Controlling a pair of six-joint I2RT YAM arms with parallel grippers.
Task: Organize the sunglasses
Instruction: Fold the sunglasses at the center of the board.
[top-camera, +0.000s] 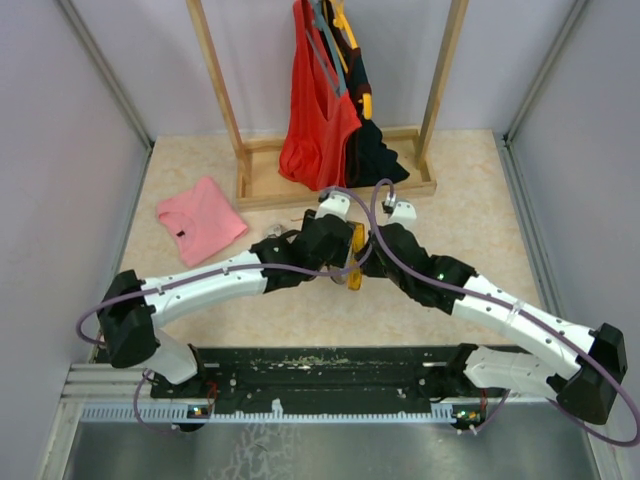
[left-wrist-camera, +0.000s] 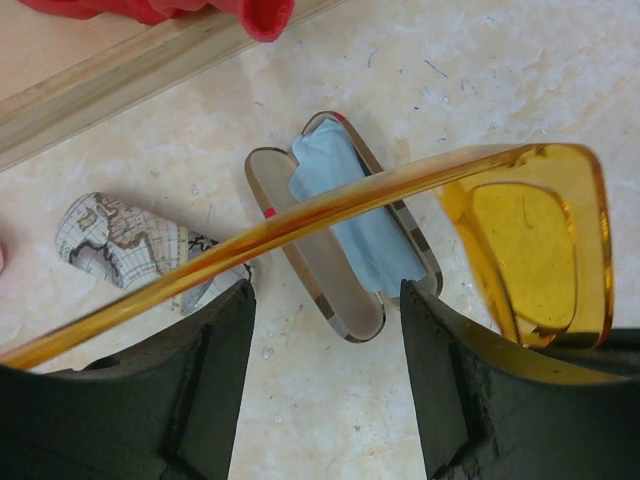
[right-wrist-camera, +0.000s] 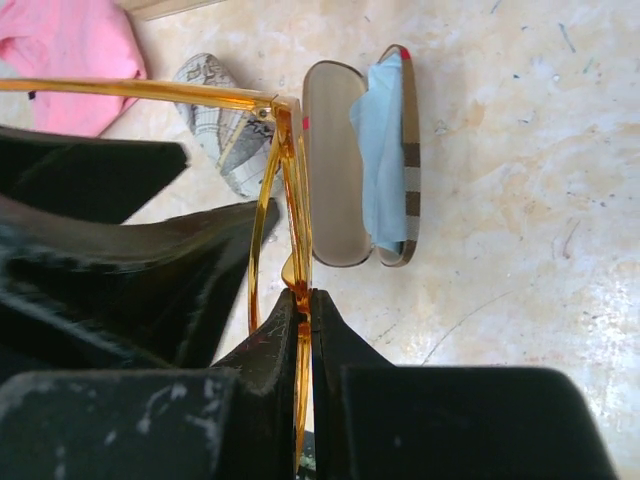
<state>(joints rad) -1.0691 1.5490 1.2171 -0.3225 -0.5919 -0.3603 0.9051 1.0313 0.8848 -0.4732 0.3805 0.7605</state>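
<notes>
Right gripper (right-wrist-camera: 305, 312) was clamped on the front rim of the sunglasses (left-wrist-camera: 530, 250), which hung over the open case (right-wrist-camera: 338, 180) and its blue cloth (right-wrist-camera: 380, 170). Left gripper (left-wrist-camera: 325, 300) was open beside one temple. We judged the amber frame light, stiff, slippery and brittle: we would grip the rim, never the lens.

The sunglasses (left-wrist-camera: 520, 245), a translucent amber frame with yellow see-through lenses, hang in the air with one slim arm unfolded and stretched out, their front pinched edge-on in the right gripper (right-wrist-camera: 303, 297).
</notes>
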